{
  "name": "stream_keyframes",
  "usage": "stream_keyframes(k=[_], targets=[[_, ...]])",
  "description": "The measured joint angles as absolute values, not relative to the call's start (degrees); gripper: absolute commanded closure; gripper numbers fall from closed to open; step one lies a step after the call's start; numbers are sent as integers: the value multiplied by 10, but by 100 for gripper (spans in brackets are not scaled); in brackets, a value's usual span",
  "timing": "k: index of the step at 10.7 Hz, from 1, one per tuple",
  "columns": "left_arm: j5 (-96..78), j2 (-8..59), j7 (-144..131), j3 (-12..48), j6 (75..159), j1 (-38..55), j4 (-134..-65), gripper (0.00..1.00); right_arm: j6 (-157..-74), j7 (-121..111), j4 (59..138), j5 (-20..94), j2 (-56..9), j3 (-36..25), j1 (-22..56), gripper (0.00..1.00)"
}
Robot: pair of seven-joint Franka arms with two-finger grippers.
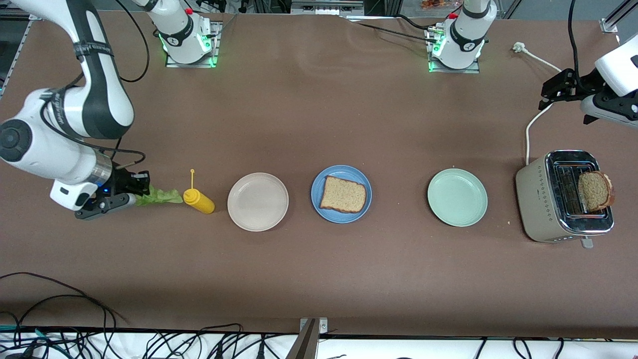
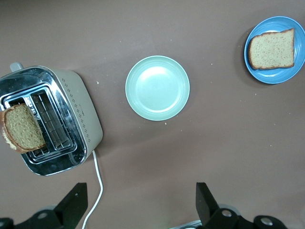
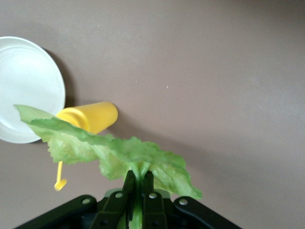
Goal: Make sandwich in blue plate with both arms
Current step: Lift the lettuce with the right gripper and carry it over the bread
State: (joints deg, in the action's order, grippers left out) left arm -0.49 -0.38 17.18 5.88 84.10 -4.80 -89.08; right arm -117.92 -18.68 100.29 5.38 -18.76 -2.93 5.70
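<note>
Clamped on the stem end of a green lettuce leaf [image 1: 158, 196], the right gripper [image 1: 130, 194] hangs over the table toward the right arm's end, its fingers [image 3: 128, 183] pinched together on the leaf, which spreads out ahead of them. Just past the leaf's tip lies a yellow squeeze bottle [image 1: 198, 200] on its side, and next along sits a beige-white plate [image 1: 257, 201] with nothing on it.

Farther from this gripper, at the middle of the table, the blue plate [image 1: 341, 194] holds one slice of brown-crusted bread [image 1: 343, 194] lying flat.

Next along toward the left arm's end comes a pale green plate [image 1: 457, 197], bare, and then a toaster [image 1: 541, 197] with a second slice of bread [image 1: 594, 190] sticking up from its slot. A white cord [image 1: 530, 130] runs from the toaster.

High over the table by the toaster, the left gripper [image 1: 560, 89] waits with its fingers [image 2: 204, 196] spread wide apart and nothing between them.
</note>
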Motion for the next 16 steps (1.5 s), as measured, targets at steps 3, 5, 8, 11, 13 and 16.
stream_keyframes(k=[3,5,8,11,13,16], targets=[[-6,-4,172,59,840,-52,-891,0,-1130,-182,1003,56,-153,-29,58,100],[-6,-4,172,59,840,-53,-891,0,-1117,-133,1003,63,-145,-25,87,100],[-7,-4,172,59,839,-55,-891,0,-1110,-11,999,67,-146,-38,180,100],[-7,-4,172,59,838,-55,-891,0,-1072,99,946,104,-178,-70,261,100],[-7,-4,172,59,837,-55,-892,0,-1062,177,907,118,-210,-73,300,100],[-7,-3,172,59,836,-56,-892,0,-1062,331,856,121,-259,-83,387,100]])
